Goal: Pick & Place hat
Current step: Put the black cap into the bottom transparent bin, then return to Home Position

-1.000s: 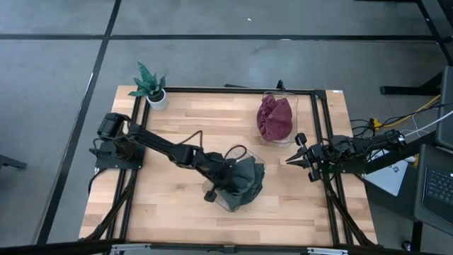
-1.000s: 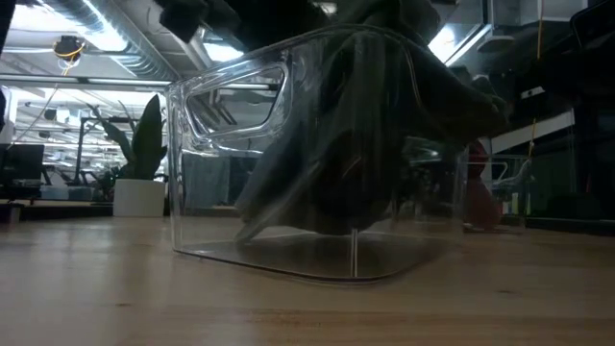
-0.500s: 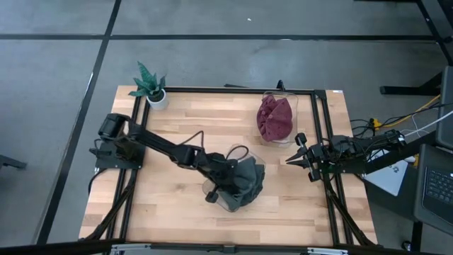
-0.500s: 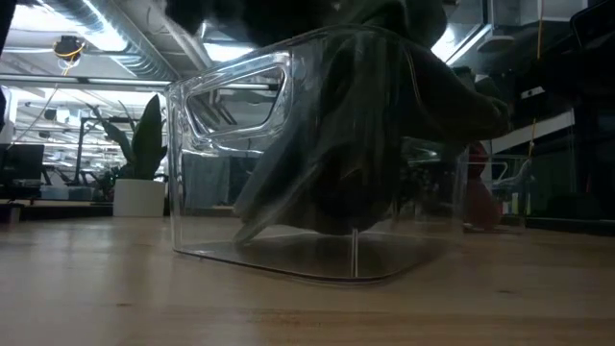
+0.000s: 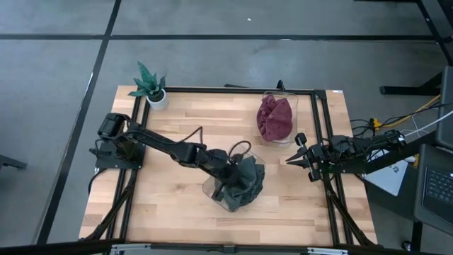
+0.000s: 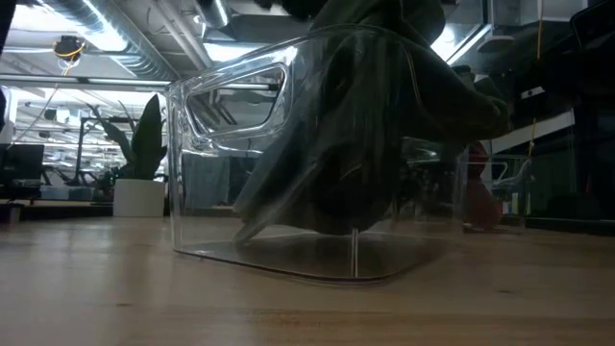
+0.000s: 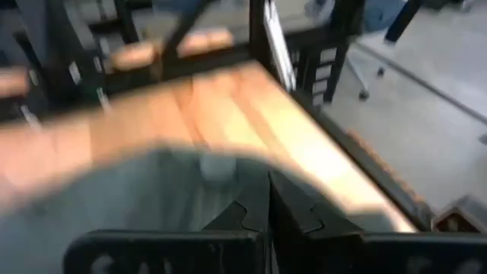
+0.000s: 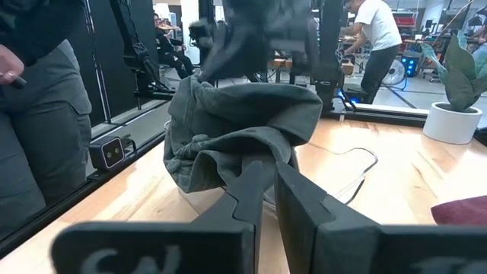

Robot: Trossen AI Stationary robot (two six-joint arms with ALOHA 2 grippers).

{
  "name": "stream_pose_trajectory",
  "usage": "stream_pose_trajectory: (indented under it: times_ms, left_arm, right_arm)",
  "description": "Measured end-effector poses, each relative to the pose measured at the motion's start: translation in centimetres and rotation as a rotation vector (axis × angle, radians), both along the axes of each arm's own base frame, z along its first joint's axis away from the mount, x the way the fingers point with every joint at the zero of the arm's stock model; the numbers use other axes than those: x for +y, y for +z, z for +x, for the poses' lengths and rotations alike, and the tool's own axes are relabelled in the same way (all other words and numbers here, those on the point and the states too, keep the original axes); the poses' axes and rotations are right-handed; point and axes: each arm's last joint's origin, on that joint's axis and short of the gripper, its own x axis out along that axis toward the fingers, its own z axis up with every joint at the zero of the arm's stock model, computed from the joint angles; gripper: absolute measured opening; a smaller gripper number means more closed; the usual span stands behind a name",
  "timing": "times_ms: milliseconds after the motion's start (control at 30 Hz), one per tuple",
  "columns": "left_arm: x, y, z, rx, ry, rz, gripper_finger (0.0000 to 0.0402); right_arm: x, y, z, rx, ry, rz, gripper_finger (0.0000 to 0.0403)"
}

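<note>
Two arms: left claw (image 5: 228, 185) over dark hat (image 5: 245, 178); right arm parked at table edge.

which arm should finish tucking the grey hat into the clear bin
Left. Its pincer is right over the grey hat draped on the clear bin; the right pincer waits at the table's right edge.

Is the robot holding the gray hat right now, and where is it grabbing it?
It cannot be told. The left gripper is over the gray hat in the clear bin, but no grip shows. The right gripper waits shut, holding nothing.
</note>
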Motion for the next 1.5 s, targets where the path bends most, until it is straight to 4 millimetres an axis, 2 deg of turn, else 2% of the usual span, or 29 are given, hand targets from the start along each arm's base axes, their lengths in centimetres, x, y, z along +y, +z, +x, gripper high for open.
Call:
stream_pose_trajectory:
  times_ms: [233,533,700,767,867,1067,1167,1333,1500]
  left_arm:
    - [0.2,-3.5,0.9,0.125,0.010,0.030,0.0002]
    - [-0.4,-6.1,1.3,0.208,-0.023,0.028,0.0003]
    - [-0.4,-5.5,1.1,0.198,-0.022,0.026,0.0001]
    - [-0.3,-4.3,0.8,0.188,-0.021,0.025,0.0002]
    - [-0.2,-1.4,0.3,0.139,-0.019,0.016,0.0002]
    - [0.5,2.4,-1.9,0.098,-0.012,0.019,0.0003]
    - [1.2,3.5,-3.6,0.040,-0.018,0.045,0.0001]
    - [2.8,2.6,-7.4,-0.046,0.040,0.087,0.0003]
    - [4.2,0.4,-11.9,-0.115,0.102,0.108,0.0001]
  right_arm:
    - [0.0,0.0,0.0,0.000,0.000,-0.001,0.0036]
    - [0.0,0.0,0.0,-0.001,0.000,-0.001,0.0036]
    - [0.0,0.0,0.0,-0.001,0.000,-0.001,0.0036]
    - [0.0,0.0,0.0,0.000,0.000,-0.001,0.0036]
    - [0.0,0.0,0.0,-0.001,0.000,-0.001,0.0036]
    - [0.0,0.0,0.0,-0.001,0.000,-0.001,0.0036]
    - [0.0,0.0,0.0,0.000,0.000,-0.001,0.0036]
    - [0.0,0.0,0.0,-0.001,0.000,0.000,0.0036]
    - [0.0,0.0,0.0,0.000,0.000,-0.001,0.0036]
